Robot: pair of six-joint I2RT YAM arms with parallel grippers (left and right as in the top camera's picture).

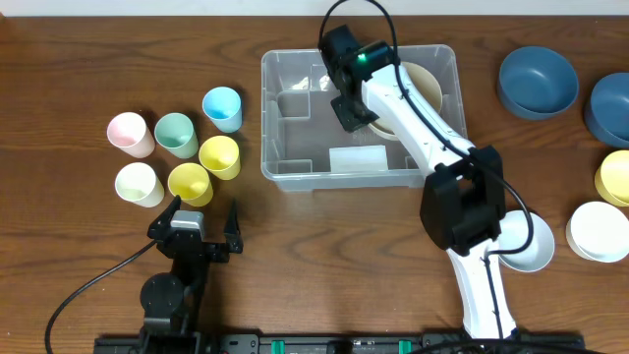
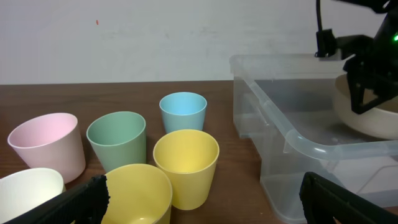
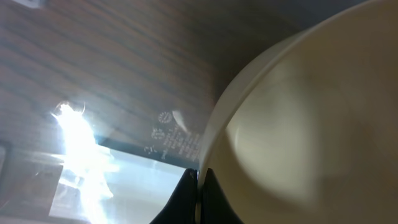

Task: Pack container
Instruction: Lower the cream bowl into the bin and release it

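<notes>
Overhead, the container [image 1: 285,167] is sitting at the table's far middle with its left half lying bare. The right arm is stretching in over the near wall, and the right gripper [image 1: 354,113] is pinching a cream bowl [image 1: 428,84] by its rim. The left gripper [image 1: 204,208] is hanging wide open just beside the yellow cups [image 1: 189,183]. From the left wrist, the container's near corner is standing just right of the cups. From the right wrist, the fingertips are clamping the bowl's edge above the container's floor.
</notes>
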